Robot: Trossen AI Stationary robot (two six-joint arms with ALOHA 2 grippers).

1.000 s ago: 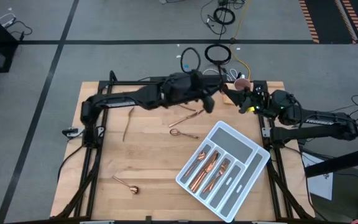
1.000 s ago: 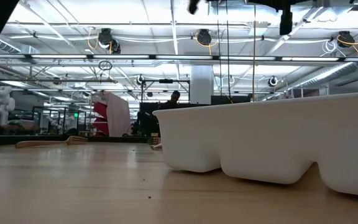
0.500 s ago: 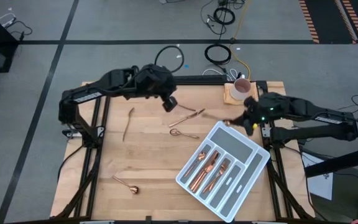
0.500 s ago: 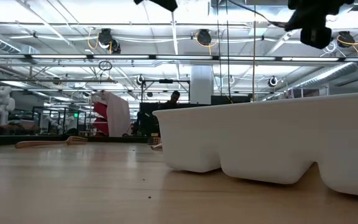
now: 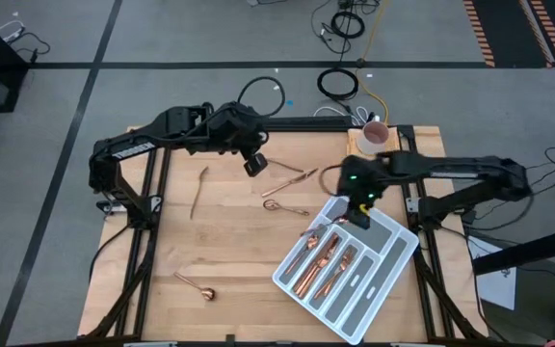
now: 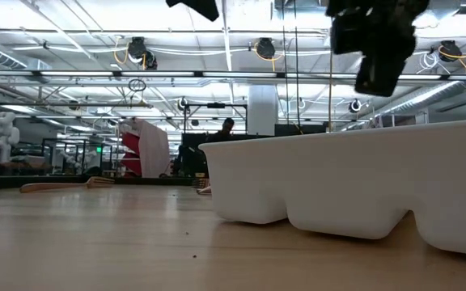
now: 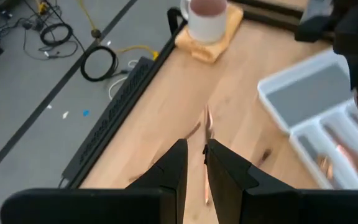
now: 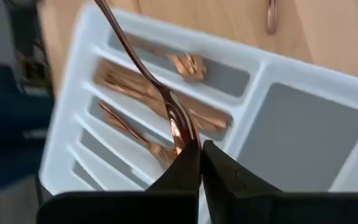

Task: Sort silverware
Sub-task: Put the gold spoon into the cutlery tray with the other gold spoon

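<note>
No readable writing anywhere. The right gripper (image 8: pixel 194 155) is clamped on a thin copper spoon (image 8: pixel 143 71), hanging over the far corner of the grey-white divided cutlery tray (image 5: pixel 393 258). The left gripper (image 5: pixel 254 165), fingers narrowly parted and empty, hovers beyond the tray above loose copper silverware (image 5: pixel 285 189) on bare wooden table (image 5: pixel 229 251).

We find no text, label, brand, number or sign that can be read in any of the views.
</note>
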